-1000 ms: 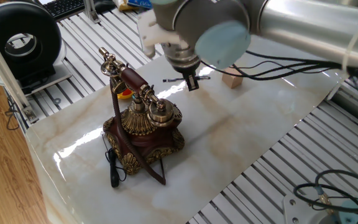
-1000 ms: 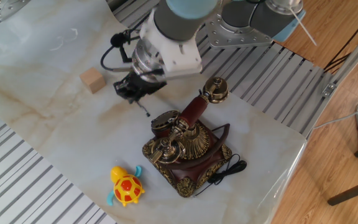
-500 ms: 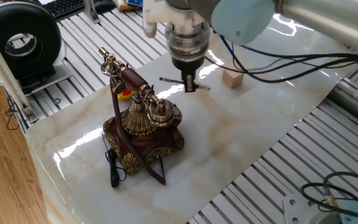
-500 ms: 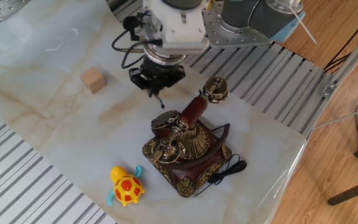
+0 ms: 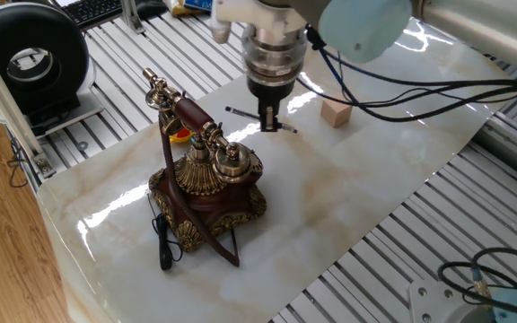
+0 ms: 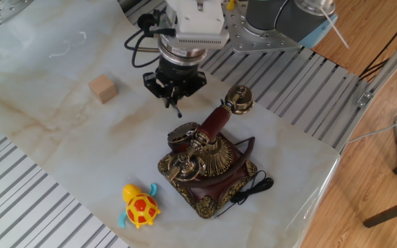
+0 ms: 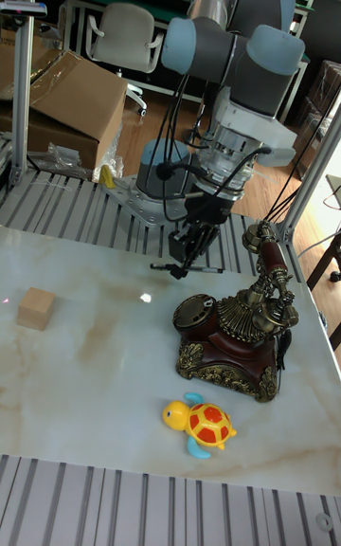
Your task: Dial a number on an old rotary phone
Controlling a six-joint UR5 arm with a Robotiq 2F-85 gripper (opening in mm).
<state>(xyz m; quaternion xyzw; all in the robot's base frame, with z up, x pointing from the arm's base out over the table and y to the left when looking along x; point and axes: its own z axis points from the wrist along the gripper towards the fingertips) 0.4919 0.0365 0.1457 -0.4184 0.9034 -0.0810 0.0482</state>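
The old rotary phone (image 5: 212, 188) stands on the marble top, dark red-brown wood with brass trim, its handset (image 5: 189, 111) resting in the cradle. Its dial (image 7: 200, 311) faces up on the side nearest my gripper (image 7: 190, 258). The gripper (image 6: 175, 103) hangs point-down well above the table, a short way from the dial side of the phone (image 6: 205, 164) and not touching it. Its fingers are shut on a thin dark rod (image 5: 260, 119) that lies crosswise at the fingertips (image 5: 269, 122). A black cord (image 5: 162, 242) trails from the base.
A small wooden cube (image 6: 103, 89) sits on the marble on the gripper's far side from the phone. A yellow and orange toy turtle (image 6: 140, 205) lies close to the phone's base. Slatted metal table edges surround the marble slab (image 6: 60, 131). Black cables (image 5: 402, 94) hang from the arm.
The gripper has moved from near the cube toward the dial side of the phone, and its wrist has turned, swinging the thin rod with it. The phone has stayed still.
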